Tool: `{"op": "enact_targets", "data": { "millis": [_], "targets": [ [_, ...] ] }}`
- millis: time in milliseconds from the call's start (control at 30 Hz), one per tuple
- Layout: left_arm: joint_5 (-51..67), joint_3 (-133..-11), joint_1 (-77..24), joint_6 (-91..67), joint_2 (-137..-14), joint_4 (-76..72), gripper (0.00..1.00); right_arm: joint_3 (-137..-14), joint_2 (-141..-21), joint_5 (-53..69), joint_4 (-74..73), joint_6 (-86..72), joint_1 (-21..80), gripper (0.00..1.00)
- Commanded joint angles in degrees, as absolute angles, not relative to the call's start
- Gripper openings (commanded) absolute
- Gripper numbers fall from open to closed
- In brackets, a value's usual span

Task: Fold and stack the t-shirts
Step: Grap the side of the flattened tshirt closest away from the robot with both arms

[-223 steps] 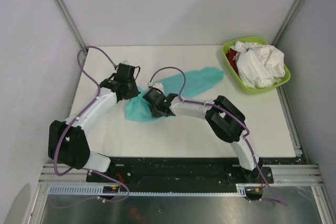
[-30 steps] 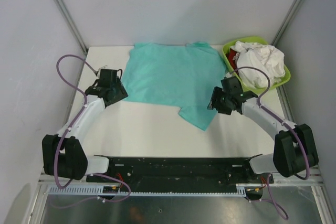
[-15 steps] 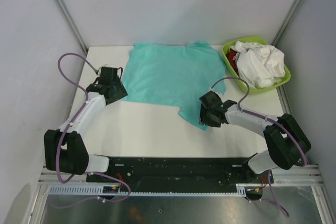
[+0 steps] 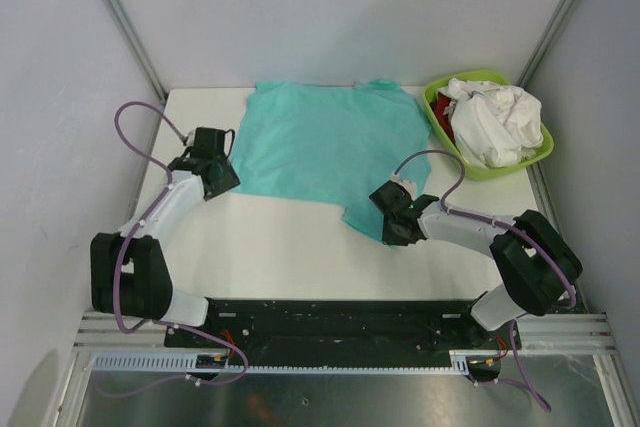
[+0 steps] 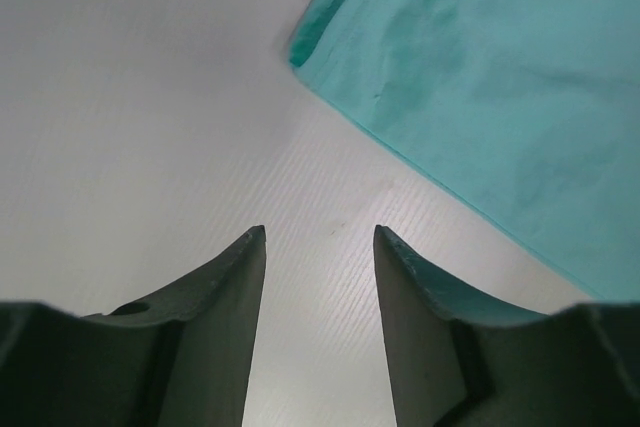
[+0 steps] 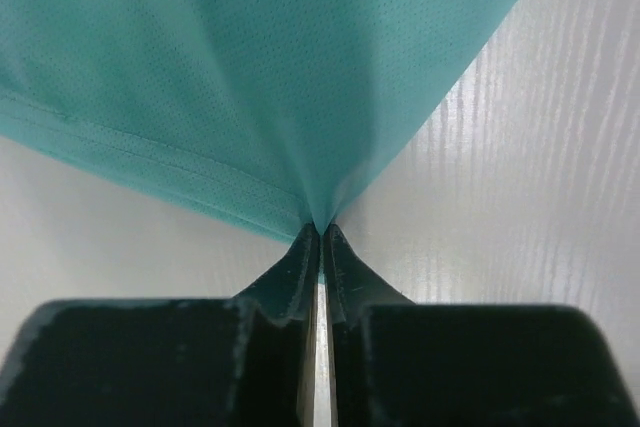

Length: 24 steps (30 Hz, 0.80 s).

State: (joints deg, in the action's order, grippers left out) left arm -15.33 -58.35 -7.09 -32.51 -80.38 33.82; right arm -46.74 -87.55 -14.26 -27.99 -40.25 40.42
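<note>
A teal t-shirt [image 4: 330, 147] lies spread flat across the back half of the table, one sleeve reaching toward the front right. My right gripper [image 4: 392, 219] is shut on that sleeve's edge; the right wrist view shows the teal cloth [image 6: 270, 77] pinched and tented between the closed tips [image 6: 320, 230]. My left gripper [image 4: 222, 177] hovers at the shirt's left lower corner, open over bare table [image 5: 320, 237], with the shirt's corner [image 5: 470, 77] just ahead and to its right. White and red t-shirts [image 4: 495, 122] are bundled in the basin.
A lime-green basin [image 4: 441, 123] stands at the back right corner, right of the teal shirt. Grey walls close in the table on three sides. Bare white tabletop [image 4: 270, 247] runs along the front.
My right gripper slid left onto the shirt's front right sleeve and closed on it. My left gripper edged a little toward the shirt's corner and narrowed slightly.
</note>
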Motion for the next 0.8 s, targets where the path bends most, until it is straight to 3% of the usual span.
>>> {"op": "enact_targets", "data": {
  "millis": [0, 267, 767],
  "targets": [
    [-17.46, -60.30, -6.15, -34.12, -82.36, 32.12, 0.50, -46.04, -85.06, -17.95, -32.22, -39.53, 40.57, 0.03],
    [-16.69, -58.86, -5.46, -36.17, -87.29, 30.51, 0.40, -43.42, -76.43, -17.38, -36.80, -39.51, 40.53, 0.03],
    [-17.73, -56.72, -5.37, -40.14, -94.02, 29.27, 0.39, -42.55, -73.65, -16.42, -36.62, -38.65, 39.36, 0.03]
  ]
}}
